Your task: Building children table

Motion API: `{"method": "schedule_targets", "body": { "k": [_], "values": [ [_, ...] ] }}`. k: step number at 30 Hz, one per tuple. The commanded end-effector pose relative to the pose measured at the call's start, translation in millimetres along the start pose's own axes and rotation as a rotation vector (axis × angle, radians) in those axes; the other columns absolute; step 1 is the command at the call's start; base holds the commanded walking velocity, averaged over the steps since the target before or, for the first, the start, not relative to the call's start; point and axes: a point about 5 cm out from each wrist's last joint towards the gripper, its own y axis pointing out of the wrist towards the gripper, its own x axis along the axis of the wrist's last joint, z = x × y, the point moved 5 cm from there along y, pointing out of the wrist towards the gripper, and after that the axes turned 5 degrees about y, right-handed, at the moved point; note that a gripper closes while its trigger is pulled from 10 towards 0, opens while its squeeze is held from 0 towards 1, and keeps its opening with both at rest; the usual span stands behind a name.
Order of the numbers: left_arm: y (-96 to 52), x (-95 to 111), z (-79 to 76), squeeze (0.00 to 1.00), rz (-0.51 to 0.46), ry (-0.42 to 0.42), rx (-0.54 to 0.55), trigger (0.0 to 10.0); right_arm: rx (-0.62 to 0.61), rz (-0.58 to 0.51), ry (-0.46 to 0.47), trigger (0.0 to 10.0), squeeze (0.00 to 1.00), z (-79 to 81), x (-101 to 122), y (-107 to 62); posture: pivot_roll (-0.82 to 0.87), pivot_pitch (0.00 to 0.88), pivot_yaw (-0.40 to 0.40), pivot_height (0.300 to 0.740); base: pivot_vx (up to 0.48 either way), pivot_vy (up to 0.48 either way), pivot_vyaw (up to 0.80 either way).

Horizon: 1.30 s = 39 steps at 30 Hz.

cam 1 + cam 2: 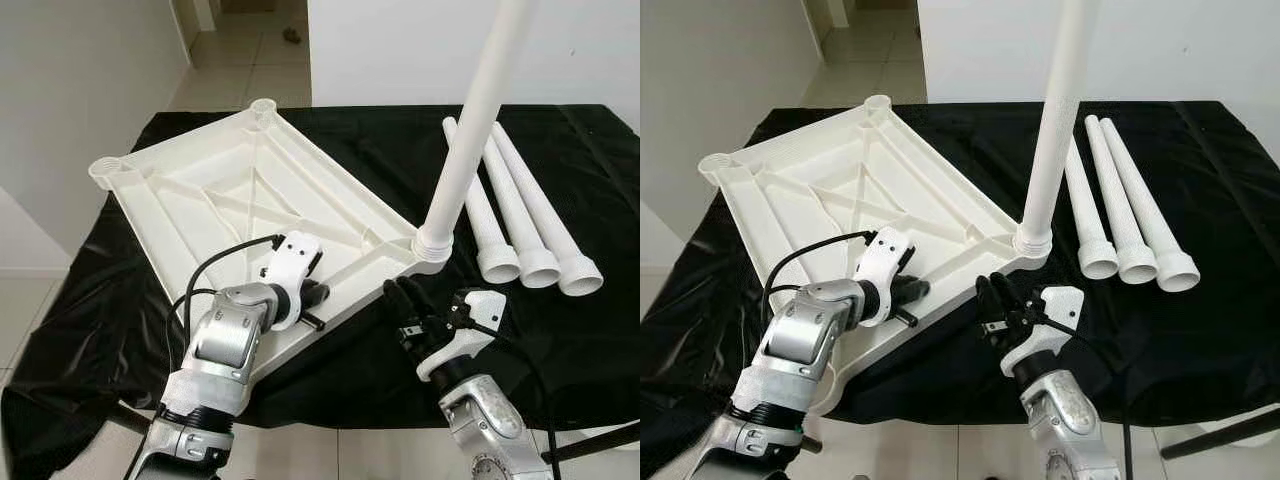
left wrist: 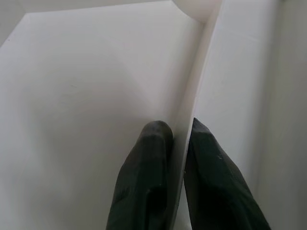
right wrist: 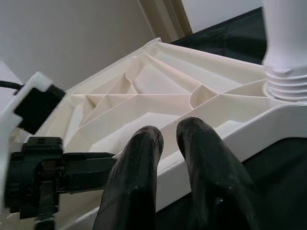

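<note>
Left eye view: the white tabletop point(image 1: 250, 190) lies upside down on the black-covered table point(image 1: 590, 340), toward its left edge, one leg point(image 1: 470, 130) standing screwed into its near right corner. Three loose legs point(image 1: 525, 215) lie by the right edge.

Left wrist view: the left gripper point(image 2: 180, 143) pinches a tabletop rib.

Right wrist view: the right gripper point(image 3: 168, 136) hovers at the tabletop's near rim, fingers nearly together, holding nothing.

The upturned tabletop point(image 1: 240, 190) is cream-white with moulded ribs. All the legs are plain white: the upright leg point(image 1: 470, 130) and the three loose legs point(image 1: 520, 215). The worktop point(image 1: 590, 330) wears a glossy black cloth. Floor tiles point(image 1: 235, 60) are pale beige.
</note>
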Motion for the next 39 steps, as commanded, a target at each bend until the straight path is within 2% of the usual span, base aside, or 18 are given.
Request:
{"method": "schedule_targets", "body": {
  "k": [1, 4, 5, 7, 8, 13, 19, 20, 21, 22, 24, 25, 26, 27, 31, 33, 38, 39],
  "values": [
    [4.0, 17.7, 25.7, 0.0, -0.05, 0.019, 0.303, 0.0, 0.007, 0.011, -0.012, 10.0, 0.0, 1.7, -3.3, 0.3, 0.0, 0.105, 0.074, 0.74, 0.0, 0.0, 0.0],
    [13.3, 25.3, 18.5, 0.0, -0.062, 0.035, 0.277, 0.0, -0.001, 0.006, -0.017, 10.0, 0.0, 0.9, -2.0, -0.5, -0.01, 0.107, 0.081, 0.74, 0.0, 0.0, 0.0],
    [17.3, 28.6, 14.8, 0.0, -0.067, 0.038, 0.263, 4.4, -0.007, 0.005, -0.021, 10.0, 0.0, 0.1, -1.3, -1.6, -0.02, 0.11, 0.085, 0.74, 0.0, 0.0, 0.0],
    [20.2, 31.0, 11.4, 0.0, -0.069, 0.038, 0.25, 4.4, -0.013, 0.004, -0.025, 10.0, 0.0, -0.7, -0.8, -2.7, -0.02, 0.11, 0.085, 0.74, 0.0, 0.0, 0.0],
    [24.4, 35.8, 5.6, 0.0, -0.079, 0.039, 0.229, 10.0, -0.024, 0.002, -0.027, 10.0, 0.0, -1.8, -0.1, -5.2, -0.04, 0.111, 0.102, 0.74, 0.0, 0.0, 0.0],
    [29.3, 52.8, -11.7, 0.0, -0.129, 0.079, 0.158, 10.0, -0.049, -0.003, -0.032, 10.0, 0.0, -4.4, 0.5, -10.5, -0.05, 0.111, 0.113, 0.74, 0.0, 0.0, 0.0],
    [26.7, 61.3, -19.3, 0.0, -0.18, 0.09, 0.113, 10.0, -0.052, -0.004, -0.033, 10.0, 0.0, -4.9, 0.2, -10.5, -0.04, 0.107, 0.111, 0.74, 0.0, 0.0, 0.0],
    [26.7, 66.3, -23.8, 0.79, -0.212, 0.102, 0.093, 10.0, -0.051, -0.004, -0.032, 10.0, 0.0, -4.6, -0.2, -9.8, -0.04, 0.105, 0.108, 0.74, 0.0, 0.0, 0.0],
    [26.8, 69.6, -26.9, 0.79, -0.233, 0.11, 0.08, 10.0, -0.05, -0.004, -0.032, 10.0, 0.0, -4.3, -0.5, -9.3, -0.04, 0.105, 0.108, 0.74, 0.0, 0.0, 0.0],
    [26.0, 72.8, -31.8, 1.0, -0.258, 0.116, 0.059, 10.0, -0.044, -0.003, -0.03, 10.0, 0.0, -3.3, -1.2, -8.2, -0.03, 0.102, 0.1, 0.74, 0.0, 0.0, 0.0],
    [23.1, 78.7, -38.6, 1.0, -0.304, 0.139, 0.032, 10.0, -0.034, 0.0, -0.029, 10.0, 0.0, -2.2, -2.1, -6.7, -0.02, 0.101, 0.095, 0.74, 0.0, 0.0, 0.0],
    [19.4, 82.1, -43.0, 0.77, -0.337, 0.157, 0.006, 10.0, -0.03, 0.002, -0.029, 10.0, 0.0, -1.8, -2.6, -6.0, -0.02, 0.1, 0.092, 0.74, 0.0, 0.0, 0.0],
    [19.4, 82.1, -43.0, 0.77, -0.337, 0.157, 0.006, 10.0, -0.03, 0.002, -0.029, 10.0, 0.0, -1.8, -2.6, -6.0, -0.02, 0.1, 0.092, 0.74, 0.0, 0.0, 0.0],
    [16.5, 84.2, -46.1, 0.0, -0.358, 0.174, -0.014, 10.0, -0.027, 0.004, -0.029, 10.0, 0.0, -1.7, -2.8, -5.7, -0.02, 0.099, 0.089, 0.74, 0.0, 0.0, 0.0],
    [8.4, 88.4, -51.4, 0.0, -0.403, 0.191, -0.055, 10.0, -0.022, 0.007, -0.029, 10.0, 0.0, -1.2, -3.5, -5.0, -0.01, 0.096, 0.087, 0.74, 0.0, 0.0, 0.0],
    [-6.9, 87.1, -54.1, 0.0, -0.44, 0.233, -0.101, 10.0, -0.02, 0.009, -0.035, 10.0, 0.0, -1.9, -4.0, -3.7, -0.01, 0.093, 0.083, 0.74, 0.0, 0.0, 0.0],
    [-19.7, 81.8, -55.9, 0.0, -0.462, 0.292, -0.136, 10.0, -0.024, 0.008, -0.04, 10.0, 0.0, -3.5, -4.2, -2.5, 0.0, 0.089, 0.08, 0.74, 0.0, 0.0, 0.0],
    [-27.0, 77.5, -57.6, 0.0, -0.471, 0.322, -0.16, 10.0, -0.03, 0.006, -0.042, 10.0, 0.0, -4.8, -3.7, -1.7, 0.0, 0.087, 0.079, 0.74, 0.0, 0.0, 0.0]
  ]
}}
